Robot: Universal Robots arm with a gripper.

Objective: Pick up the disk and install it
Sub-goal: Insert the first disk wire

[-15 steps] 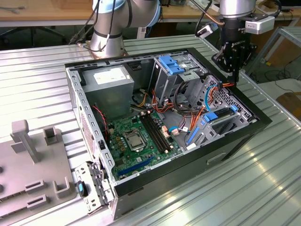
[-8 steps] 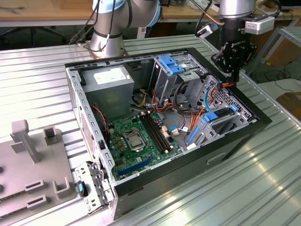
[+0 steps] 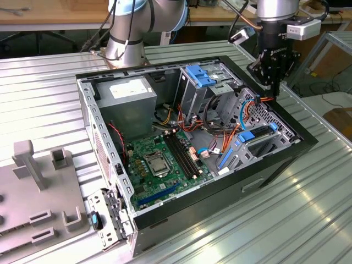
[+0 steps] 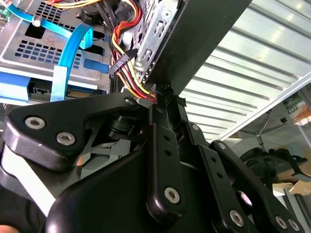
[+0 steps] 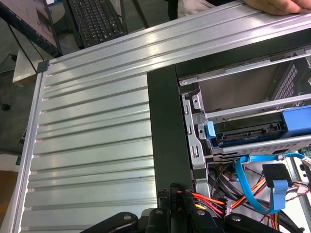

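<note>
The disk [image 5: 248, 130] lies in a bay at the corner of the open computer case [image 3: 286, 165], its connector edge and blue rails showing. It also appears in the exterior view [image 3: 254, 135] and in the second wrist view [image 4: 43, 90]. My gripper [image 3: 275, 91] hangs over the case's black rim beside that bay, on the exterior view's right. Its fingers are slightly open in both wrist views [image 4: 163, 92] [image 5: 177, 194]. A bundle of red, orange and yellow wires [image 5: 209, 200] runs right up to the tips; I cannot tell whether they pinch it.
Inside the case are a grey power supply box [image 3: 129, 102], a green motherboard [image 3: 159, 159], a metal cage with a blue latch [image 3: 201, 77] and blue flat cables [image 5: 252, 184]. A grey fixture [image 3: 38, 198] sits on the ribbed metal table [image 3: 275, 220]. A hand [image 5: 282, 5] rests at the table's edge.
</note>
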